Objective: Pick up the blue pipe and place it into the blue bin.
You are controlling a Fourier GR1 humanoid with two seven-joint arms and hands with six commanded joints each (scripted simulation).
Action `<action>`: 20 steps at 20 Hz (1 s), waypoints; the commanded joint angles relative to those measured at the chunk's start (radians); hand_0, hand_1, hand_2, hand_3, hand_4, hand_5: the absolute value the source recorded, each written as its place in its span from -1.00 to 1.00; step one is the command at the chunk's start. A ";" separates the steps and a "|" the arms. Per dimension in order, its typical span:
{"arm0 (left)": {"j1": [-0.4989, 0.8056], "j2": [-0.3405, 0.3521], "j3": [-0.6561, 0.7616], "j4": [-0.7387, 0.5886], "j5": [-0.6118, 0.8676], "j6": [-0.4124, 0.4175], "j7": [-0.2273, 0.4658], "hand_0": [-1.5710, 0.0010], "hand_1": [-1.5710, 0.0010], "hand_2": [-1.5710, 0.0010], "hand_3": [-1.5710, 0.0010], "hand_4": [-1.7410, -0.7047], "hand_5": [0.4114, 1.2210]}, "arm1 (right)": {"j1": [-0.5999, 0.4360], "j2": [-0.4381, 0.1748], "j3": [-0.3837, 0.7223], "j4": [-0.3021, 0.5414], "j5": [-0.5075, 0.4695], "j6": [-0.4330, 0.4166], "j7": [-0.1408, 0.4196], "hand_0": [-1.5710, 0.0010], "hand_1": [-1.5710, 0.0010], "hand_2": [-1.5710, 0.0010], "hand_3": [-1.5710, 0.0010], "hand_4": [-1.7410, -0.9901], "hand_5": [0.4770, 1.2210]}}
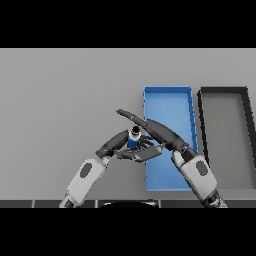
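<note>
**Pipe held at the bin's left edge**

The blue pipe (133,138) stands roughly upright between the two hands, just at the left wall of the blue bin (170,100) and above the tabletop (65,100). The left hand (131,152) reaches in from the lower left, its fingers curled round the pipe's lower part. The right hand (152,127) comes in over the bin from the lower right, its fingers stretched out straight past the pipe's top, pointing left. A dark grey bin (225,92) lies just beside the blue one, on its right.
</note>
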 commanded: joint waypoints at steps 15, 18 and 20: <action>0.024 -0.044 0.040 -0.005 -0.004 -0.051 0.029 -1.00 -1.00 -1.00 -0.86 -0.95 1.00 | -0.078 0.074 0.052 0.121 -0.015 0.014 -0.059 -0.81 -0.81 -0.82 -0.66 -0.80 0.37; 0.023 -0.043 0.057 -0.019 -0.014 -0.068 0.038 -1.00 -1.00 -1.00 -0.83 -0.97 1.00 | -0.069 0.064 0.078 0.111 0.004 0.002 -0.129 -0.91 -0.91 -0.91 -0.83 -0.90 0.68; 0.028 -0.051 0.054 -0.034 -0.026 -0.056 0.062 -1.00 -1.00 -1.00 -0.82 -0.98 1.00 | -0.076 0.066 0.076 0.126 0.001 -0.017 -0.159 -0.94 -0.94 -0.94 -0.89 -0.93 0.79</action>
